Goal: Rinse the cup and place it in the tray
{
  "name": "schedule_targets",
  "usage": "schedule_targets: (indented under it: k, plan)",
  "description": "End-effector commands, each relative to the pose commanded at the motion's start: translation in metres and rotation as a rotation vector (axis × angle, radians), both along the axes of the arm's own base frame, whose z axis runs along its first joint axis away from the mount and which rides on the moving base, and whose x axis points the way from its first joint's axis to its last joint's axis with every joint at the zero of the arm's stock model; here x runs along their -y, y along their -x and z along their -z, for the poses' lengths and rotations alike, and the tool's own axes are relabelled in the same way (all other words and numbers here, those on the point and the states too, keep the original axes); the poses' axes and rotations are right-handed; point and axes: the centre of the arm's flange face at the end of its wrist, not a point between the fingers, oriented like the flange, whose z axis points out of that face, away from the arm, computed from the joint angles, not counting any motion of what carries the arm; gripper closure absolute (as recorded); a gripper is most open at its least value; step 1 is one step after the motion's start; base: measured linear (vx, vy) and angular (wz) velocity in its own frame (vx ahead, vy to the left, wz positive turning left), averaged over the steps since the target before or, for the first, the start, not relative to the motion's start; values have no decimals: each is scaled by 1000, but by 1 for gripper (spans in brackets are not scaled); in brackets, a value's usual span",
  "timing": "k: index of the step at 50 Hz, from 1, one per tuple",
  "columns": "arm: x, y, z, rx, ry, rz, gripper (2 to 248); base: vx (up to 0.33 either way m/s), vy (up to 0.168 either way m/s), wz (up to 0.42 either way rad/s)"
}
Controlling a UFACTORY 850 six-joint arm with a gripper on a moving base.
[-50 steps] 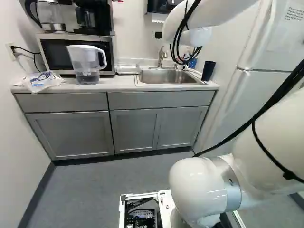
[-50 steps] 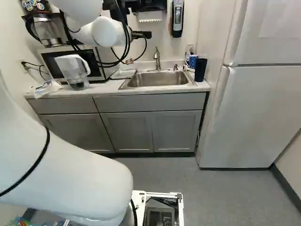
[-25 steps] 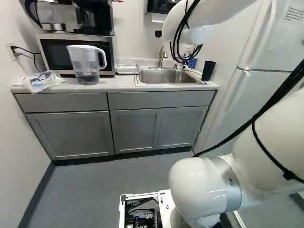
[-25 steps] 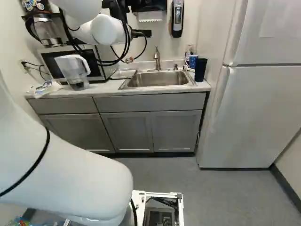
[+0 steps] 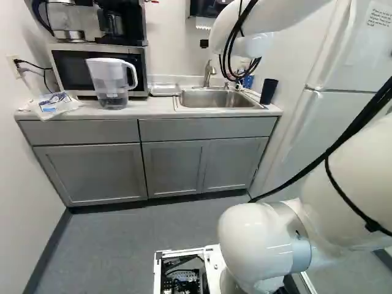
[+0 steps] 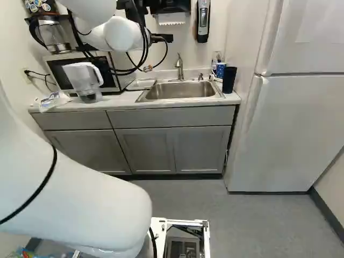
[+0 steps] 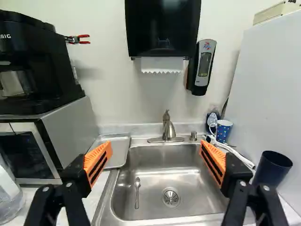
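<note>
Nothing shifting since earlier. Gripper (image 7: 156,148) standing apart, empty. Dark cup (image 7: 269,175) probably handling light, stiff, slippery; sides offering hold.

In the sink (image 7: 155,172), the spoon (image 7: 137,192) cannot be made out in either base view. Left of the sink, the tray (image 7: 121,146) is partly covered in the wrist view, where an edge cuts off the pitcher (image 5: 109,76). Right of it, the dark tumbler's (image 7: 275,165) inside is too dark to tell. Behind its right corner, the blue cup (image 7: 223,130) partly hides something clear (image 7: 213,117). Above it, the towel dispenser (image 7: 163,28) is cut off in every view.
</note>
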Motion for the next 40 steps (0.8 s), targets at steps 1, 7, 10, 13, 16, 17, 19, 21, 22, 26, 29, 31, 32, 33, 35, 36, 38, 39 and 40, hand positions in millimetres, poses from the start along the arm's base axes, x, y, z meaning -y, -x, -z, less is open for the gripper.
schedule_targets:
  k: [1, 7, 10, 13, 16, 17, 19, 21, 22, 26, 29, 31, 32, 33, 35, 36, 38, 39, 40]
  plan:
    - [0, 0, 0, 0, 0, 0, 3, 0, 0, 0]
    - [0, 0, 0, 0, 0, 0, 3, 0, 0, 0]
    - [0, 0, 0, 0, 0, 0, 3, 0, 0, 0]
    - [0, 0, 0, 0, 0, 0, 3, 0, 0, 0]
    - [0, 0, 0, 0, 0, 0, 3, 0, 0, 0]
    - [0, 0, 0, 0, 0, 0, 3, 0, 0, 0]
    - [0, 0, 0, 0, 0, 0, 3, 0, 0, 0]
    - [0, 0, 0, 0, 0, 0, 3, 0, 0, 0]
    - [0, 0, 0, 0, 0, 0, 3, 0, 0, 0]
    - [0, 0, 0, 0, 0, 0, 3, 0, 0, 0]
    - [0, 0, 0, 0, 0, 0, 3, 0, 0, 0]
    - [0, 0, 0, 0, 0, 0, 3, 0, 0, 0]
    - [0, 0, 0, 0, 0, 0, 3, 0, 0, 0]
    - [0, 0, 0, 0, 0, 0, 3, 0, 0, 0]
    - [0, 0, 0, 0, 0, 0, 3, 0, 0, 0]
    - [0, 0, 0, 0, 0, 0, 3, 0, 0, 0]
    - [0, 0, 0, 0, 0, 0, 3, 0, 0, 0]
    - [0, 0, 0, 0, 0, 0, 3, 0, 0, 0]
    - [0, 0, 0, 0, 0, 0, 3, 0, 0, 0]
